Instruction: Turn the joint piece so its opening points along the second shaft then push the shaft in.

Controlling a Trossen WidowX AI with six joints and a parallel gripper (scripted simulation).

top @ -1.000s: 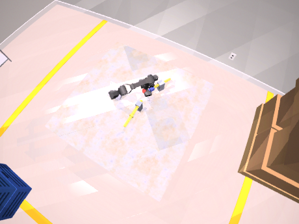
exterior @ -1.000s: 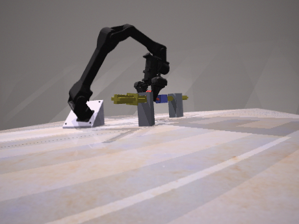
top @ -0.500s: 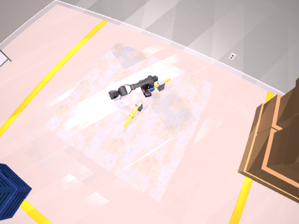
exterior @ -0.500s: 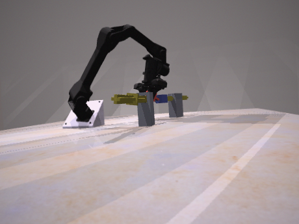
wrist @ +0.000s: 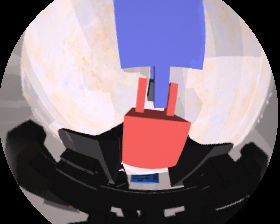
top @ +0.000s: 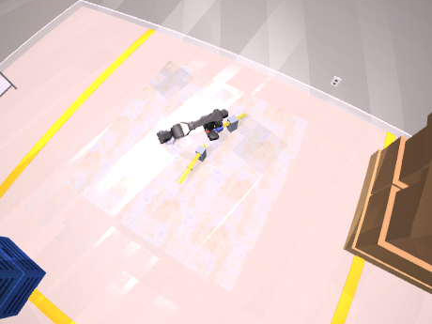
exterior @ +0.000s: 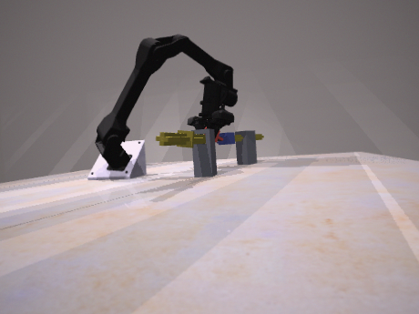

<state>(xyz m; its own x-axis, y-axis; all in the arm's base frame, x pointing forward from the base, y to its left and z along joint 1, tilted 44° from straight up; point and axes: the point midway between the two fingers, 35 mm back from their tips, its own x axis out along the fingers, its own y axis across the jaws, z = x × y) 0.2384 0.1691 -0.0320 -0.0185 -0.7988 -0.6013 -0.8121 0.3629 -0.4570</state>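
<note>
The red joint piece [top: 207, 131] [exterior: 219, 136] [wrist: 156, 142] is between the fingers of my gripper [exterior: 210, 130] [wrist: 146, 122], which is shut on it. Its two prongs straddle the tongue of the blue hinge part [top: 219, 130] [exterior: 227, 138] [wrist: 160, 35]. The first yellow shaft [top: 242, 115] [exterior: 260, 136] runs through its grey block [top: 233, 125] [exterior: 247, 151]. The second yellow shaft [top: 188, 171] [exterior: 175, 138] lies in the other grey block [top: 201, 153] [exterior: 205, 157], its short end towards the joint. The red piece's opening is hidden, so its exact aim cannot be told.
The arm's white base plate [exterior: 137, 158] stands left of the second shaft's block in the exterior view. A blue crate [top: 19, 276] and brown shelving [top: 399, 213] stand far off on the floor.
</note>
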